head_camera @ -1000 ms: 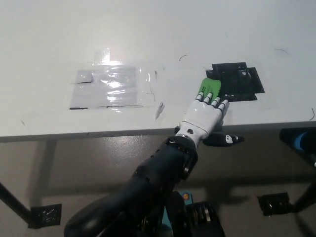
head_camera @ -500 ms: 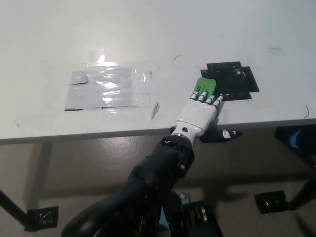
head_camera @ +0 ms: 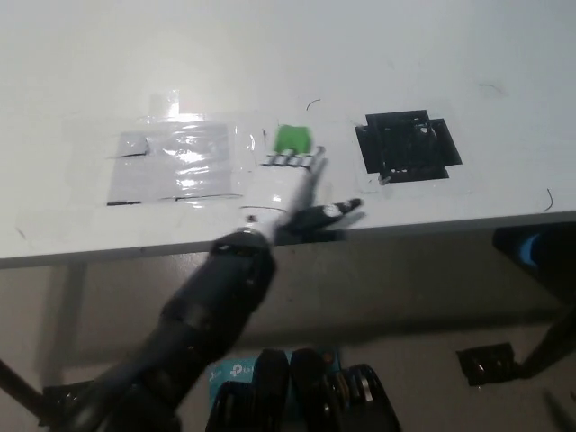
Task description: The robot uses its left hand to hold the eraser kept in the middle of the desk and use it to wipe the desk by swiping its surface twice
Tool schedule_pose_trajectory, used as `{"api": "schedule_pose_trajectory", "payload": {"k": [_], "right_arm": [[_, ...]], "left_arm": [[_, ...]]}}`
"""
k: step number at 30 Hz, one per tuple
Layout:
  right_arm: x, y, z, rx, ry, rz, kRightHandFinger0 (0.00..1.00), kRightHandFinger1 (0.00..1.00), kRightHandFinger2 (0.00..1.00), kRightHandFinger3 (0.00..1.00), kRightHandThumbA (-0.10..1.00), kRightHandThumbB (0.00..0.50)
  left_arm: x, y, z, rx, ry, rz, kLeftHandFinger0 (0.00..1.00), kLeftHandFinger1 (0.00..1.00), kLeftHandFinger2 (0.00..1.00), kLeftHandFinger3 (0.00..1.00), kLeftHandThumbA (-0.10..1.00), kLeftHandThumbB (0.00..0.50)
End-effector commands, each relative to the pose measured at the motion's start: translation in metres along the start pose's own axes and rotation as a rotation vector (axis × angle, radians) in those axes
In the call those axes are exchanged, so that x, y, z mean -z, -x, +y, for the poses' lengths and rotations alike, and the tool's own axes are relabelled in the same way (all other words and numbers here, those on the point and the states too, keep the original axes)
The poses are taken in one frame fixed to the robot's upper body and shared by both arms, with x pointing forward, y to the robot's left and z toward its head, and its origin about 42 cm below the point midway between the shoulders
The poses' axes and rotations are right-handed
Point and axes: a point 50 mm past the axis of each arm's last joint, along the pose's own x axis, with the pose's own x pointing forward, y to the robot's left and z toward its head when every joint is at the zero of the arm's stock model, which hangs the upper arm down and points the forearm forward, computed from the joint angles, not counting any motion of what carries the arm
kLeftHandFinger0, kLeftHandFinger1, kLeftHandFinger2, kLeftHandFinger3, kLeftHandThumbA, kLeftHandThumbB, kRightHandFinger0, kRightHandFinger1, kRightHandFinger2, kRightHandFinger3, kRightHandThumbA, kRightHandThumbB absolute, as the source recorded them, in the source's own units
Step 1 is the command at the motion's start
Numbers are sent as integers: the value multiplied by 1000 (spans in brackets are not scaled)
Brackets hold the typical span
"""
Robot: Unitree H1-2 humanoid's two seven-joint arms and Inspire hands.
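My white left hand (head_camera: 282, 186) reaches onto the white desk (head_camera: 297, 63) from its front edge. Its fingers lie over the near end of the green eraser (head_camera: 292, 138) and press it on the desk top. The black thumb tip (head_camera: 339, 211) sticks out to the right along the desk's edge. Eraser and hand sit between the clear tape patch and the black patch. The hand is motion-blurred. My right hand is out of the picture.
A black taped square (head_camera: 407, 146) lies on the desk right of the eraser. A shiny clear tape patch (head_camera: 175, 162) lies to its left. The desk's front edge (head_camera: 432, 227) runs just under the hand, with floor and dark objects below.
My left hand has swept the eraser leftward across the desk, from the black square's edge to beside the clear tape patch. The camera view also shifted slightly.
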Motion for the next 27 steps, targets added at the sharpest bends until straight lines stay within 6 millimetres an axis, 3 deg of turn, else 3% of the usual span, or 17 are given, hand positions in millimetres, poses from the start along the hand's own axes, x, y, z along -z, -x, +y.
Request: {"api": "schedule_pose_trajectory", "payload": {"k": [1, 2, 5, 6, 7, 10, 13, 16, 17, 19, 23, 27], "right_arm": [[-13, -4, -4, 19, -27, -76, 1000, 1000, 1000, 1000, 1000, 139], [-13, -4, -5, 15, -25, -76, 1000, 1000, 1000, 1000, 1000, 137], [-13, -4, -6, 15, -16, -78, 1000, 1000, 1000, 1000, 1000, 129], [-12, -5, -6, 22, -30, -64, 1000, 1000, 1000, 1000, 1000, 157], [-12, -5, -6, 21, -29, -63, 1000, 1000, 1000, 1000, 1000, 158], [-16, -10, -6, 26, -15, -80, 1000, 1000, 1000, 1000, 1000, 139], [-15, -11, -9, 18, -9, -87, 1000, 1000, 1000, 1000, 1000, 123], [-16, -12, -12, 19, -10, -103, 1000, 1000, 1000, 1000, 1000, 98], [-16, -13, -12, 39, -15, -100, 1000, 1000, 1000, 1000, 1000, 145], [-16, -13, -14, 46, -14, -100, 1000, 1000, 1000, 1000, 1000, 165], [-15, -11, -19, 53, -13, -90, 1000, 1000, 1000, 1000, 1000, 147], [-13, -9, -21, 47, -26, -89, 1000, 1000, 1000, 1000, 1000, 118]], "left_arm": [[67, 57, -72, 332, 55, 230, 1000, 1000, 1000, 1000, 1000, 448], [77, 60, -71, 325, 47, 238, 1000, 1000, 1000, 1000, 1000, 430], [93, 65, -67, 325, 35, 267, 1000, 1000, 1000, 1000, 1000, 437], [113, 72, -62, 300, 22, 297, 1000, 1000, 1000, 1000, 1000, 425], [116, 73, -61, 298, 20, 300, 1000, 1000, 1000, 1000, 1000, 423], [127, 75, -54, 290, 17, 329, 1000, 1000, 1000, 1000, 1000, 433], [155, 96, -57, 282, 18, 382, 1000, 1000, 1000, 1000, 1000, 429], [167, 105, -57, 278, 21, 412, 1000, 1000, 1000, 1000, 1000, 444], [180, 115, -55, 279, 35, 444, 1000, 1000, 1000, 1000, 1000, 413], [194, 125, -53, 270, 32, 465, 1000, 1000, 1000, 1000, 1000, 428], [214, 134, -46, 269, -6, 496, 1000, 1000, 1000, 1000, 1000, 431], [219, 139, -44, 277, -12, 513, 1000, 1000, 1000, 1000, 1000, 407]]}}
